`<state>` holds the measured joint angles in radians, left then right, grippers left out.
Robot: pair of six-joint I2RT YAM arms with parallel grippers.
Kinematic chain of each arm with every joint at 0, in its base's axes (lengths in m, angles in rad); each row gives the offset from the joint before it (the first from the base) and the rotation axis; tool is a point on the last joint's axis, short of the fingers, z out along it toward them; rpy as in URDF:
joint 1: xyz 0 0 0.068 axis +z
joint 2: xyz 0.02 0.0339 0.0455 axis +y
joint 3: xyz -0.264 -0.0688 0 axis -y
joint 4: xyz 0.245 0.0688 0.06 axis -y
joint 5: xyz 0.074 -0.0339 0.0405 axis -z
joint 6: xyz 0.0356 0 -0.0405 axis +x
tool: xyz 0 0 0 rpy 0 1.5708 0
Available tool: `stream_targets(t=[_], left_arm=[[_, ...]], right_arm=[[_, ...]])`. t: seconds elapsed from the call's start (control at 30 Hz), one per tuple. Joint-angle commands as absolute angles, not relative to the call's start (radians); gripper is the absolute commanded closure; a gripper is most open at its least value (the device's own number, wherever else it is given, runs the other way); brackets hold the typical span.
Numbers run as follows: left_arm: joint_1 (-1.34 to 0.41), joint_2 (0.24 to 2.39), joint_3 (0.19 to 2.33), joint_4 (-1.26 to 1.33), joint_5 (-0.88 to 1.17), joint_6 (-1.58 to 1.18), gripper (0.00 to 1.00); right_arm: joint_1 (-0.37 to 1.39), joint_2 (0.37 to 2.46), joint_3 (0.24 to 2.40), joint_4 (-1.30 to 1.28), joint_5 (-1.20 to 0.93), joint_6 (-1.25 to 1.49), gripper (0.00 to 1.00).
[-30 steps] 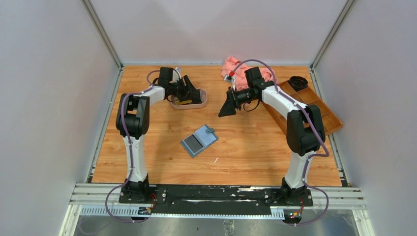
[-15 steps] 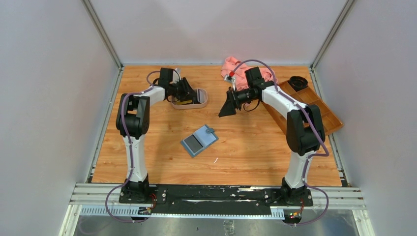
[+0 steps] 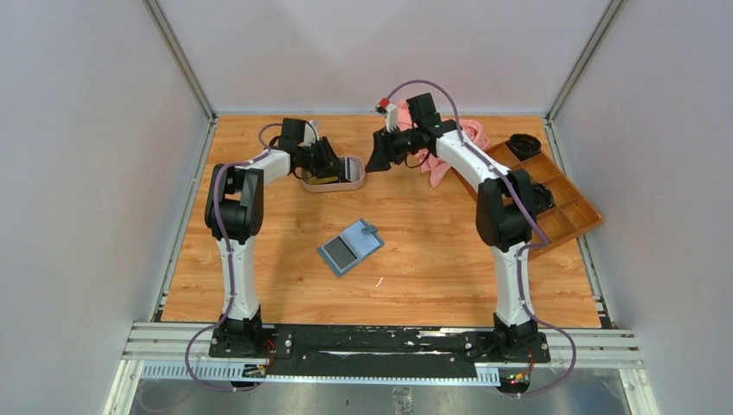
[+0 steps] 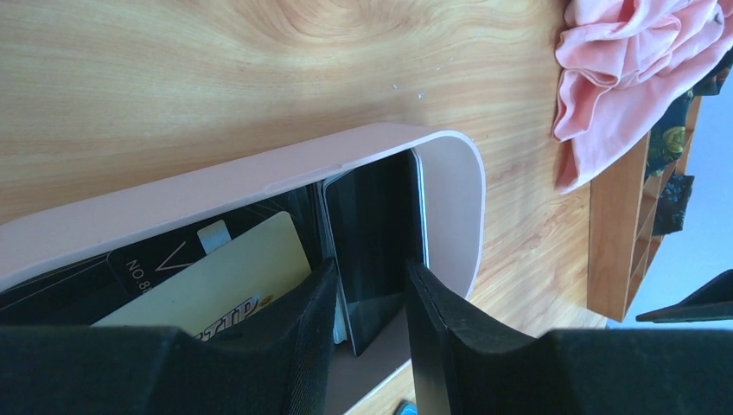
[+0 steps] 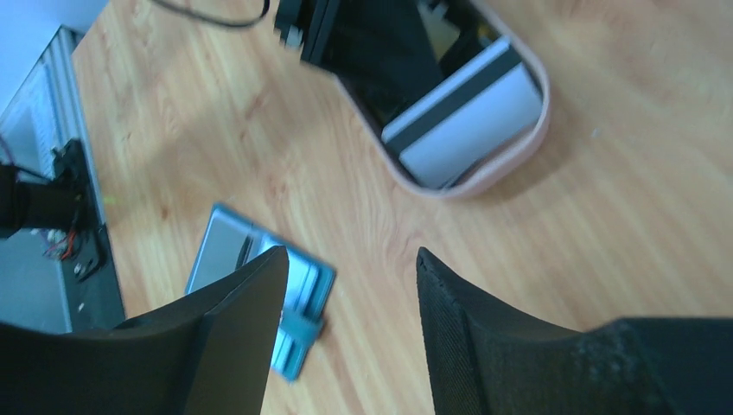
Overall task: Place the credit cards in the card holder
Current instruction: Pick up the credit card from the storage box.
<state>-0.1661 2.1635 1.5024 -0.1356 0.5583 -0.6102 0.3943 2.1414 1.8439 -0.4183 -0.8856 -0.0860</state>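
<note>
Pale walls closed in the wooden table point(image 3: 432, 251). The teal-blue card holder point(image 3: 350, 246) lay open on it near the middle, well apart from both arms. The credit cards were all in the oval pink-rimmed tray point(image 4: 259, 177) near the back, just left of centre. A black card point(image 4: 372, 216) stood on edge against its rounded end, a gold-tan card point(image 4: 233, 277) leaned beside it, and the right wrist view showed a white-grey card point(image 5: 475, 121) with a dark stripe.

Such cards are probably light, stiff and slick. Lying flat they give a finger almost nothing, so the upright black one looked the best choice, pinched across its two faces near a free edge. The holder looked light enough to slide when a card is pushed in.

The left gripper point(image 4: 370, 277) was down inside the tray with a narrow gap between its jaws, and the black card stood in that gap. Whether the pads pressed on it I could not tell. The right gripper point(image 5: 350, 259) hung over bare wood just beside the tray, with its jaws well apart and nothing in them. A pink cloth point(image 3: 449, 143) and a brown compartmented box point(image 3: 553, 190) lay to the far right.
</note>
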Motion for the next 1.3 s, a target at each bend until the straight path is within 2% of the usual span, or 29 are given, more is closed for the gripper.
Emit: stream_targets(t=[0.0,0.2,0.23,0.3,0.37,0.7,0.8,0.83,0.9,0.97,1.27], left_arm=[[-0.172,2.186,1.533,-0.169,0.588,-0.582,0.62],[-0.193,2.181,1.564,-0.222,0.587,-0.521,0.62],[-0.198,2.179,1.569,-0.231,0.584,-0.510,0.62],[-0.209,2.172,1.578,-0.241,0.571,-0.497,0.62],[-0.220,2.166,1.588,-0.252,0.554,-0.491,0.63],[-0.257,2.175,1.645,-0.325,0.495,-0.452,0.64],[-0.265,2.177,1.666,-0.354,0.474,-0.434,0.64],[-0.265,2.178,1.671,-0.358,0.476,-0.433,0.64],[-0.267,2.184,1.677,-0.359,0.481,-0.434,0.64],[-0.270,2.189,1.683,-0.359,0.484,-0.436,0.65],[-0.278,2.207,1.706,-0.358,0.498,-0.442,0.66]], right_arm=[[0.454,2.253,1.991,-0.410,-0.790,0.051,0.42],[0.476,2.305,2.062,-0.393,-0.721,0.113,0.45],[0.475,2.306,2.061,-0.390,-0.708,0.117,0.48],[0.475,2.311,2.057,-0.384,-0.688,0.121,0.64],[0.475,2.318,2.057,-0.383,-0.668,0.128,0.71],[0.476,2.393,2.111,-0.379,-0.615,0.166,0.85],[0.473,2.410,2.122,-0.378,-0.631,0.179,0.81],[0.473,2.410,2.124,-0.377,-0.642,0.179,0.77],[0.472,2.410,2.125,-0.377,-0.655,0.175,0.61],[0.472,2.406,2.121,-0.377,-0.655,0.166,0.51],[0.472,2.382,2.080,-0.369,-0.710,0.143,0.48]])
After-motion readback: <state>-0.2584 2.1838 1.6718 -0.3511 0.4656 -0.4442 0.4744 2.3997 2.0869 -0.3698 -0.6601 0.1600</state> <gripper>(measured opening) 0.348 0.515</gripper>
